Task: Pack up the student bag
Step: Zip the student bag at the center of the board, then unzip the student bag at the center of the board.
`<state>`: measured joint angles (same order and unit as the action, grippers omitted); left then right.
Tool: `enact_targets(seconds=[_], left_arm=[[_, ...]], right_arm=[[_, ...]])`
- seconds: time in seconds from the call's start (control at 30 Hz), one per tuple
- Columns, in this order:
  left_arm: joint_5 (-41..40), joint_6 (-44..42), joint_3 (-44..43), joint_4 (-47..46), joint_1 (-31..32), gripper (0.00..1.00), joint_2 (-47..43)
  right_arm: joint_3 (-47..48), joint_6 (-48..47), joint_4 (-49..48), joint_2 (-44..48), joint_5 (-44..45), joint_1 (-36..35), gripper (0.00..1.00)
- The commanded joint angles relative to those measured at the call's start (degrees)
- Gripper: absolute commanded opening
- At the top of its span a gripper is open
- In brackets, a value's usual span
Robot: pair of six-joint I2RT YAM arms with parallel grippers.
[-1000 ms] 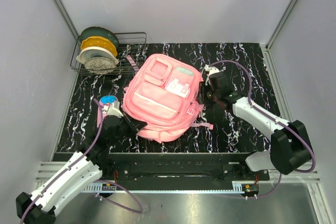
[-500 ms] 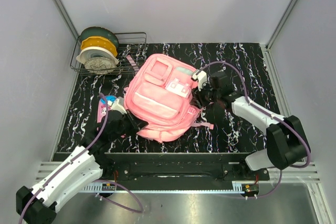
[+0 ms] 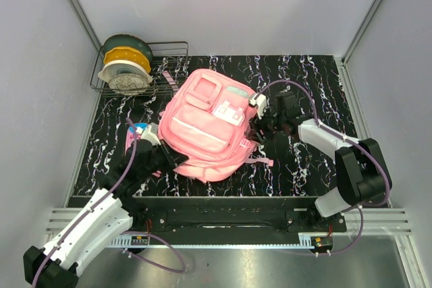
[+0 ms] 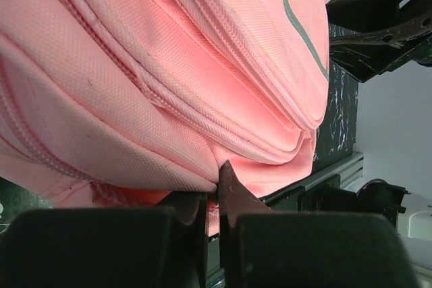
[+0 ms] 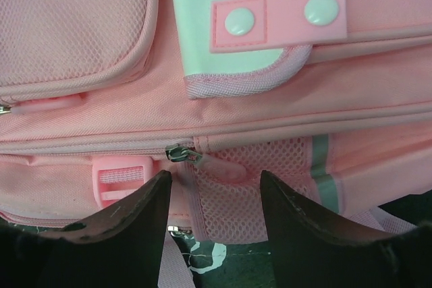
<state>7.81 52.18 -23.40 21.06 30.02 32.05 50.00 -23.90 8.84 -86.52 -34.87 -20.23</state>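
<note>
Our left gripper [image 4: 217, 190] was pinched tight against the near-left lower seam of the bag [image 3: 206, 129]; we could not tell whether any fabric was caught. Our right gripper [image 5: 214, 183] stood with its jaws well apart, holding nothing, its tips just short of a metal zip pull [image 5: 182, 154] on the bag's right side. The bag was pink weave with a grey stripe, mesh pockets, a buckle and a mint flap [image 5: 233, 45] under a two-stud tab. It lay face up and skewed in the middle of the table [image 3: 304, 79]. The left arm reached in diagonally from the near left; the right arm was folded at the elbow, forearm low.
</note>
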Motion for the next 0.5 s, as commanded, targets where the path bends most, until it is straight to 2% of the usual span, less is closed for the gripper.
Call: enact_targets(seconds=[0.0, 0.2, 0.27, 0.47], left_arm=[[5.72, -3.75, -4.20, -6.73, -2.51, 0.00, 0.73], [9.76, -3.93, -3.94, -10.24, -3.74, 0.00, 2.92], [10.64, -3.84, -3.67, -10.95, -4.00, 0.00, 3.36], [12.57, -3.84, -3.67, -12.27, -4.97, 0.00, 3.81]], right_arm=[[4.05, -3.43, 1.96, -1.89, -4.32, -0.07, 0.61], [5.63, -4.13, 0.82, -3.21, -4.67, 0.01, 0.59], [7.12, -4.05, 1.18, -4.62, -4.77, 0.01, 0.54], [10.73, -6.77, 7.76, -7.87, -6.70, 0.01, 0.50]])
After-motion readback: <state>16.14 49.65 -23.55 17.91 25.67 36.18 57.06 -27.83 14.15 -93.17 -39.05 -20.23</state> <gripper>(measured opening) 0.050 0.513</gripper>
